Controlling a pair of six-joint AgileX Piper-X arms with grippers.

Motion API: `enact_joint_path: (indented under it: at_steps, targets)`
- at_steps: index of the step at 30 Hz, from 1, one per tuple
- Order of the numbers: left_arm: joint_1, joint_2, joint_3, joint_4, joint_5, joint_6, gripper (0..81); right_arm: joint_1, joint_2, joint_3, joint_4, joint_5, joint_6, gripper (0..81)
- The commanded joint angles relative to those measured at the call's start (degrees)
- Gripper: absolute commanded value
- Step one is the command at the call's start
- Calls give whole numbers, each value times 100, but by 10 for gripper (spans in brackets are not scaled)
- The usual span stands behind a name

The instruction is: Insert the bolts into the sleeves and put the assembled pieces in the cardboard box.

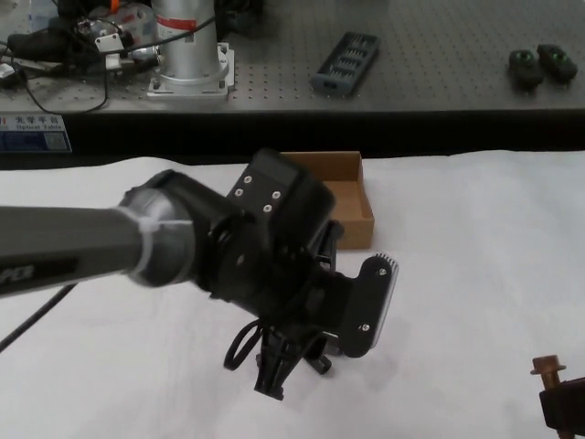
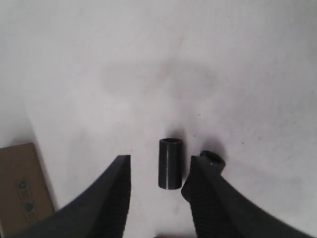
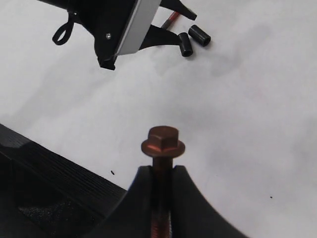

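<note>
My left gripper (image 2: 159, 161) hangs open just above the white cloth, and a black sleeve (image 2: 171, 163) lies between its fingers without touching them. A second black sleeve (image 2: 213, 159) lies close behind one finger. In the right wrist view both sleeves (image 3: 185, 43) (image 3: 199, 35) lie side by side next to the left gripper (image 3: 148, 37), with a loose bolt (image 3: 168, 21) partly hidden beside them. My right gripper (image 3: 162, 171) is shut on a copper bolt (image 3: 162, 144), head up, at the near right (image 1: 547, 369). The cardboard box (image 1: 352, 197) stands behind the left arm.
The left arm (image 1: 183, 242) crosses the middle of the high view and hides the sleeves there. A corner of the box (image 2: 22, 188) lies near the left gripper. A dark edge (image 3: 49, 183) runs close to the right gripper. Behind the cloth is a perforated bench with a metal post (image 1: 187, 46).
</note>
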Motion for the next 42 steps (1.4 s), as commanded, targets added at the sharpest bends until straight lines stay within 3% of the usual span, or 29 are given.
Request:
enact_joint_path:
  at_steps: [1, 20, 29, 42]
  targets:
    - [-22, 293, -365, 379, 59, 68, 285, 20, -50, -5, 0, -114, -42, 19]
    - [20, 658, -568, 572, 233, 68, 285, 20, -50, -5, 0, -116, -42, 19]
    - [37, 1039, -617, 171, -156, 236, 285, 20, -50, -5, 0, -294, -42, 19]
    - [126, 1069, -677, 168, -151, 236, 285, 20, -50, -5, 0, -294, -81, 19]
